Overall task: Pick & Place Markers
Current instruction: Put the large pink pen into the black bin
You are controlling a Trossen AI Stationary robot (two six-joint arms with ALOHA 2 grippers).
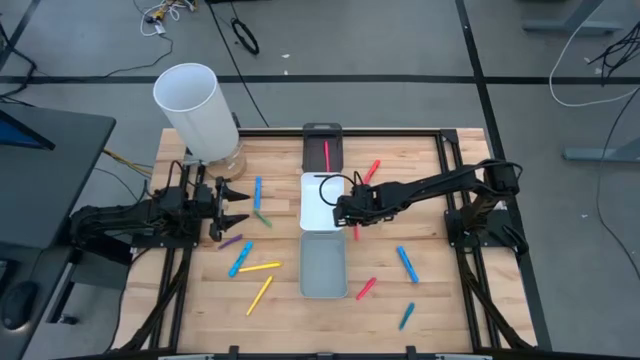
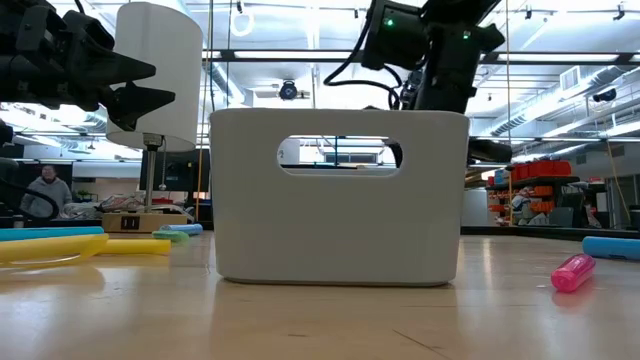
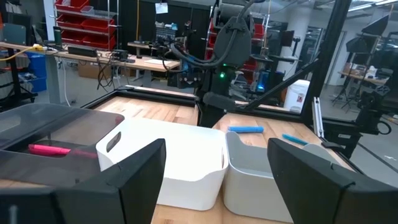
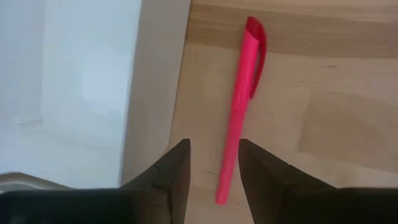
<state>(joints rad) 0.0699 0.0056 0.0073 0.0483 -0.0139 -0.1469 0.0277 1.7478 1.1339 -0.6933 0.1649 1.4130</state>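
Observation:
A red marker (image 4: 239,106) lies on the wooden table just right of the white tray (image 1: 318,200). My right gripper (image 4: 213,168) hangs open above it, pointing steeply down, and the marker's near end shows in the gap between the two fingers; I see no touch. In the high view this gripper (image 1: 345,212) stands over the white tray's right edge. Another red marker (image 1: 326,155) lies in the black tray (image 1: 322,133). Several more markers, blue, yellow, green, purple and red, lie scattered on the table. My left gripper (image 1: 243,206) waits open and level at the table's left.
A grey tray (image 1: 324,265) stands on the near side of the white one. A tall white cylinder (image 1: 197,110) stands at the far left. Loose markers lie left of the trays (image 1: 258,267) and right of them (image 1: 407,264). A dark frame borders the table.

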